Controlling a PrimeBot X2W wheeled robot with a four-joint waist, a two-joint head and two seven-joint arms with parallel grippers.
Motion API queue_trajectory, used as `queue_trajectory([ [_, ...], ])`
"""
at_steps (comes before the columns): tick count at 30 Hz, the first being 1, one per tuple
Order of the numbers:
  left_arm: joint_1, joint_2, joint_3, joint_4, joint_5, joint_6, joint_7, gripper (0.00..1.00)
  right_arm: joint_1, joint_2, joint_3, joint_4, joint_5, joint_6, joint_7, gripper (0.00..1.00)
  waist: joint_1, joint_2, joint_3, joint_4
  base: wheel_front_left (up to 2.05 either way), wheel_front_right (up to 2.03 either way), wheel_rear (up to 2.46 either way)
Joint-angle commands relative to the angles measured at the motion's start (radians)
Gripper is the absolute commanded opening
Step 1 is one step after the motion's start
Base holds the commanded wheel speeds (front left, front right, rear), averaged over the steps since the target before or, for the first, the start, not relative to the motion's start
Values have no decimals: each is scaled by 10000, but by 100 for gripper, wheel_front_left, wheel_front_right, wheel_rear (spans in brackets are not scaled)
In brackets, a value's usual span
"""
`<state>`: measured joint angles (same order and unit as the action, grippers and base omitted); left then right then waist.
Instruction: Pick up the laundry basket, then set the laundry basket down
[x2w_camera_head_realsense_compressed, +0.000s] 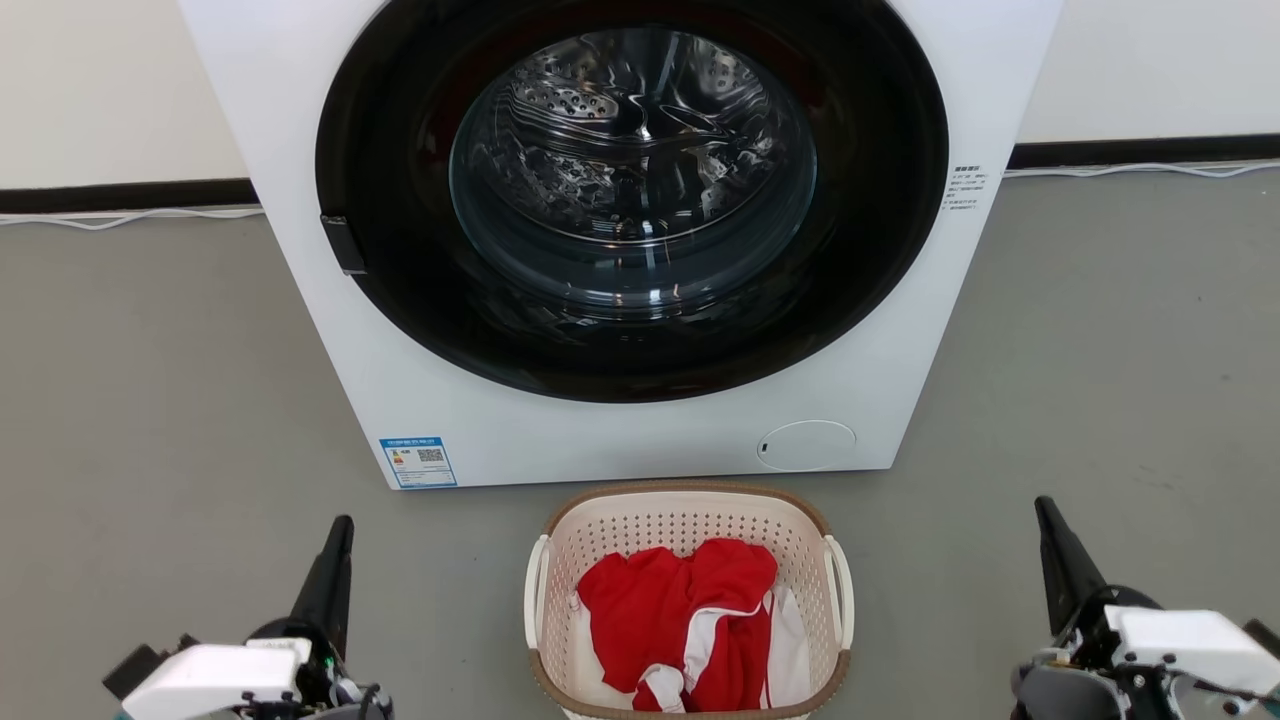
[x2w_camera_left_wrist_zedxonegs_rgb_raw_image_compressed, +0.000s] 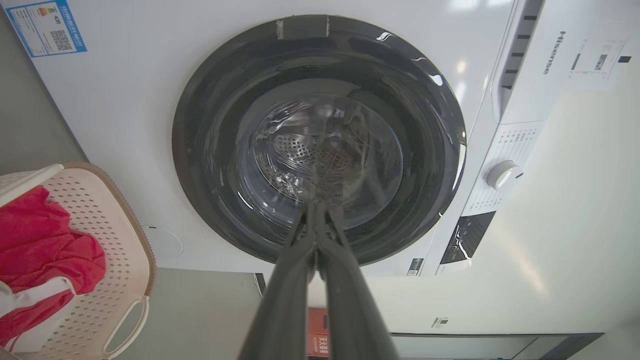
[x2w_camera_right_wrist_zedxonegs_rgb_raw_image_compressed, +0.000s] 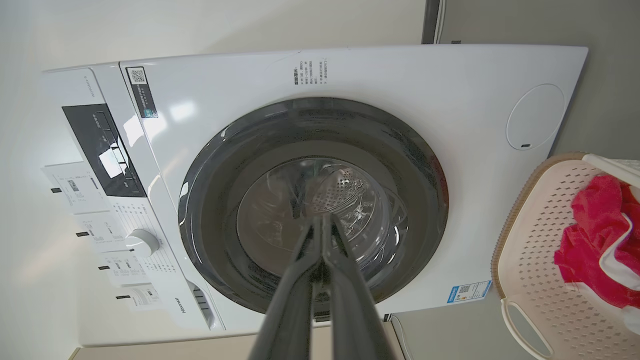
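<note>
While the basket (x2w_camera_head_realsense_compressed: 690, 492) is sitting on the floor (x2w_camera_head_realsense_compressed: 150, 400) just before the washer (x2w_camera_head_realsense_compressed: 620, 445), you are holding the left gripper (x2w_camera_head_realsense_compressed: 340, 535) and right gripper (x2w_camera_head_realsense_compressed: 1048, 522) clenched empty either side, likely readying a two-sided lift.

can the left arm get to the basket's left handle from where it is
Probably yes. The left gripper sits beside the laundry basket, with only grey floor between it and the white left handle. Its fingers are shut, so they would need opening first.
</note>
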<state>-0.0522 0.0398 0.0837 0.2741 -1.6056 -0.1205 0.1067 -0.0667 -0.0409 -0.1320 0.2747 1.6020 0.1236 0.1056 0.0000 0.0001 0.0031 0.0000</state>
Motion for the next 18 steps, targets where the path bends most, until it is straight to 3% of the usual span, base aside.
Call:
queue_trajectory([
  [1,23,-10,-4,59,2,6,-14,100,31,4,8,44,-2,-2,0,100,0,-1,0,0,0,0,0],
  [10,130,-19,-170,52,-17,7,-228,100,168,9,126,-71,-59,-1,-211,100,22,-1,-18,-4,0,0,0],
  [18,202,-11,-286,33,199,-1,-465,100,251,-22,200,-205,-631,4,-450,100,1,-1,-6,-20,0,0,0],
])
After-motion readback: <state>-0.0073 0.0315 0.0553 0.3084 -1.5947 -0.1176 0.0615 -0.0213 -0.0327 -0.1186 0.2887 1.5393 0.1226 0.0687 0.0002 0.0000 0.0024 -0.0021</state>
